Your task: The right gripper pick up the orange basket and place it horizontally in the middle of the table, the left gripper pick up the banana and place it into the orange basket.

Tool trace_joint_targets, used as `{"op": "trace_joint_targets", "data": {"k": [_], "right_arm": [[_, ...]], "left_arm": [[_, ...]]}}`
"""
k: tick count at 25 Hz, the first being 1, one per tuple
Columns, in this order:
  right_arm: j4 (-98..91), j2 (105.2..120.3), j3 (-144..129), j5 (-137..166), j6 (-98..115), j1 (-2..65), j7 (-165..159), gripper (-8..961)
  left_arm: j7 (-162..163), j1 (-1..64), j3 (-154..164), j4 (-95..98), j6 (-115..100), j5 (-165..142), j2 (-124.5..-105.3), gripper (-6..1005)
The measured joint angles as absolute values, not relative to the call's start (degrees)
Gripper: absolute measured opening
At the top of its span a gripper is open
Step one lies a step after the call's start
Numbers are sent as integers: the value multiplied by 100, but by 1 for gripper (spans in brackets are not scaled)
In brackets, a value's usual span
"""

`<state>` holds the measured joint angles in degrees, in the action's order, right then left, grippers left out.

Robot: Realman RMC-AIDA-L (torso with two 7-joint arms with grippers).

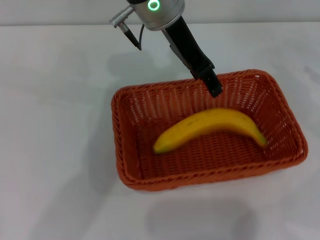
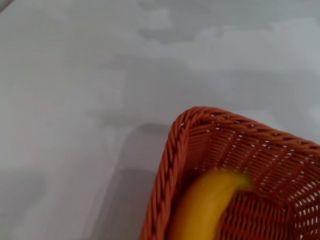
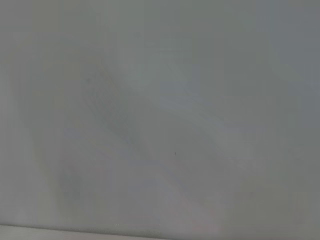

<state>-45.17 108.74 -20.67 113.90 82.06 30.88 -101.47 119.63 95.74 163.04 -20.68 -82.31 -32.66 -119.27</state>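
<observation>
Banana (image 1: pixel 210 129) is dropping lengthwise into the orange basket (image 1: pixel 150 182) on the white counter (image 1: pixel 55 125), as I see it from the head camera. Only that view shows the left hand (image 1: pixel 214 86): a black finger bar hanging over the basket's far rim, just above and apart from the fruit, holding nothing; how far it is open I cannot tell. The left wrist camera catches one basket corner (image 2: pixel 175 150) with the banana's end (image 2: pixel 210 200) against the wall. My right wrist camera shows only bare counter (image 3: pixel 160 120).
</observation>
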Motion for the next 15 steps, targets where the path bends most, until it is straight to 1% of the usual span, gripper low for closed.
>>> {"op": "trace_joint_targets", "data": {"k": [4,7,10,12,15], "right_arm": [[-4517,10868,-2067,11390,8174,3085,-10138,693],[-4518,10863,-2029,11386,8162,3084,-10093,693],[-4517,10875,-2010,11317,8101,3076,-9967,693],[-4484,10920,-2006,11216,8030,3071,-9765,693],[-4431,11038,-2002,10989,7905,3051,-9355,693]], "left_arm": [[11920,9518,16303,-2183,-8252,-3198,-11904,682],[11708,9356,16303,-2547,-8273,-2996,-11896,693],[11257,9073,16303,-3070,-8352,-2462,-11892,805],[10876,8831,16303,-3494,-8480,-1974,-11889,880],[10176,8318,16304,-4250,-8688,-904,-11886,888]]}}
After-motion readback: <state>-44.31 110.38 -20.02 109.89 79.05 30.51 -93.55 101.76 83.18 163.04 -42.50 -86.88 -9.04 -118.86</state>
